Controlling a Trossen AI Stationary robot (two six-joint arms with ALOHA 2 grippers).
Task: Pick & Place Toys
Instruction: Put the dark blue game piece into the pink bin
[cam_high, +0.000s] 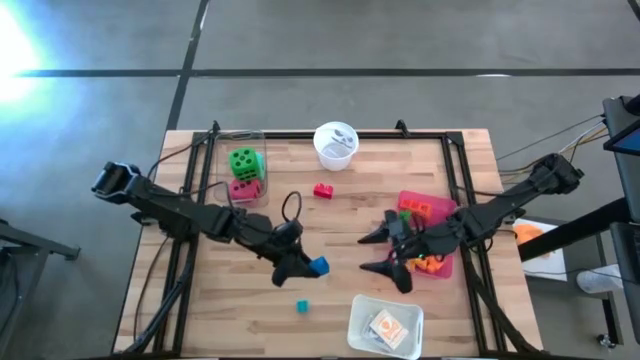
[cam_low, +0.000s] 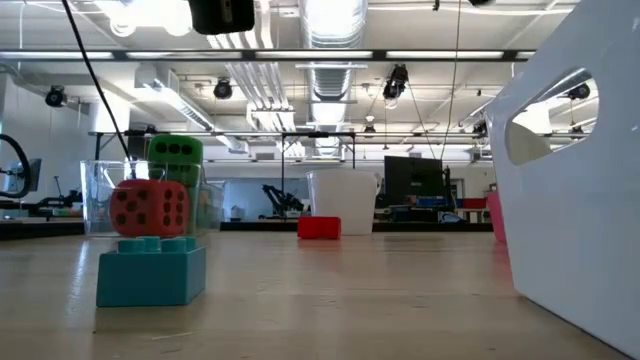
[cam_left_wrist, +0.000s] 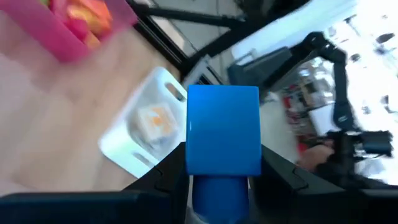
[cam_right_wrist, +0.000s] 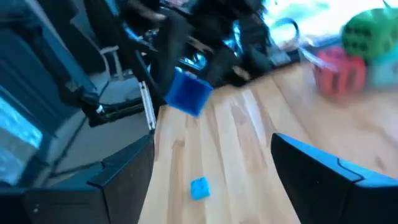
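My left gripper (cam_high: 306, 266) is over the table's middle, shut on a blue brick (cam_left_wrist: 224, 127) that is lifted off the wood. My right gripper (cam_high: 378, 252) faces it from the right, open and holding nothing, partly over the left side of a pink tray (cam_high: 428, 208) of orange and green toys. A small teal brick (cam_high: 301, 306) lies on the table nearer the front edge, and a red brick (cam_high: 323, 190) lies farther back. A green die (cam_high: 244, 160) sits behind a red die (cam_high: 245, 187) inside a clear box (cam_high: 228, 150) at the back left. My left gripper pinches the blue brick between its two fingers (cam_left_wrist: 166, 179), one on each opposite side wall (cam_left_wrist: 194, 163), at the brick's end nearest the wrist. The fingers come from the table's left, almost level. The brick sticks out ahead of the fingertips, clear of the table (cam_right_wrist: 186, 93).
A white round cup (cam_high: 335, 144) stands at the back middle. A white rectangular tray (cam_high: 362, 306) holding an orange-marked item sits at the front, right of centre. Black frame rails run along the table's left and right sides. Bare wood lies between the two grippers.
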